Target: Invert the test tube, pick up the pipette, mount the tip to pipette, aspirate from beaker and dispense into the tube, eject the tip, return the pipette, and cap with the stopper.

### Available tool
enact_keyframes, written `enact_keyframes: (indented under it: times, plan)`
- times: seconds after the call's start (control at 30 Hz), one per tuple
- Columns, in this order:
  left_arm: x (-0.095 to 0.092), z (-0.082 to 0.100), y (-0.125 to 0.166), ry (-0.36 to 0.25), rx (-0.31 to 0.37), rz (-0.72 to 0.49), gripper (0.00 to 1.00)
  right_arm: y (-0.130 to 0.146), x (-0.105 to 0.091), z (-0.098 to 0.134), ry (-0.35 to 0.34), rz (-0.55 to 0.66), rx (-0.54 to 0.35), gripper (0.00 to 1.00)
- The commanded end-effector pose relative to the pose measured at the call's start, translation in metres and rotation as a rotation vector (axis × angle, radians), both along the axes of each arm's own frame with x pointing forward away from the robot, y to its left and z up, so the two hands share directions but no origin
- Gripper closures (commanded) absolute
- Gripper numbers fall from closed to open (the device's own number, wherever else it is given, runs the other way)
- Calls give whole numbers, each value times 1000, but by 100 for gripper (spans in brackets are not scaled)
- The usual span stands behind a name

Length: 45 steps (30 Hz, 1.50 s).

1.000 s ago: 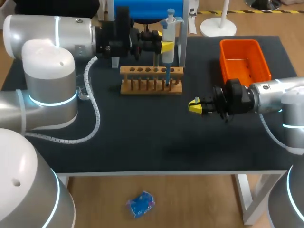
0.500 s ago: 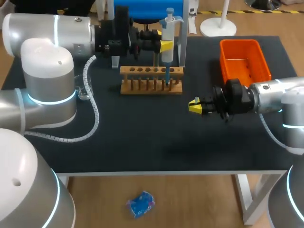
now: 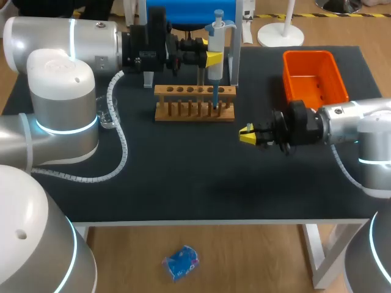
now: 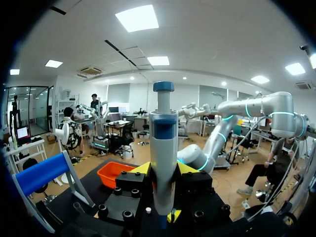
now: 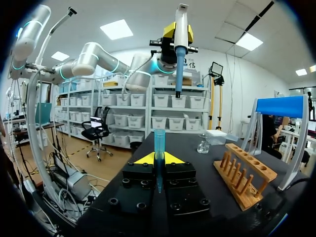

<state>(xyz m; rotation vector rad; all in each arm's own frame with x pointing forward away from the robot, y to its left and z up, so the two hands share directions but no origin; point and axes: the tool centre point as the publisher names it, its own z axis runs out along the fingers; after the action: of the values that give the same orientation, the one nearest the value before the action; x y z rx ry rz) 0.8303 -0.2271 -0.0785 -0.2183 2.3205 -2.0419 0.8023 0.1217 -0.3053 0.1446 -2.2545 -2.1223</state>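
Your left gripper (image 3: 210, 59) is clamped on the pipette (image 4: 163, 143). It stands upright between the fingers, plunger end up and narrow blue end pointing straight down over the wooden rack (image 3: 194, 102).

Your right gripper (image 5: 158, 159) grips the test tube (image 5: 159, 140) around its middle. The tube rises straight up from between the fingers, mouth upward.

I judge the tube turned, the pipette picked up and a tip probably mounted. I cannot tell whether liquid has been drawn from the beaker (image 5: 203, 144), which sits well ahead of the right fingers. Dispensing, ejecting the tip, returning the pipette and capping look undone, and a small white stopper lies on the table.
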Motion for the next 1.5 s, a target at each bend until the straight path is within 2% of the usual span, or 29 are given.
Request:
enact_keyframes:
  times: [0.03, 0.47, 0.93, 1.2, 1.5]
  plan:
    - [0, 1, 0, 1, 3, -1, 100, 14, 9, -1, -3, 10, -4, 100]
    - [0, 1, 0, 1, 3, -1, 100, 53, 17, 7, -25, 24, 10, 100]
    - [0, 1, 0, 1, 3, -1, 100, 54, 17, 8, -27, 23, 10, 100]
    - [0, 1, 0, 1, 3, -1, 100, 74, 30, 9, -43, 25, 37, 100]
    - [0, 1, 0, 1, 3, -1, 100, 85, 33, 14, -59, 24, 63, 100]
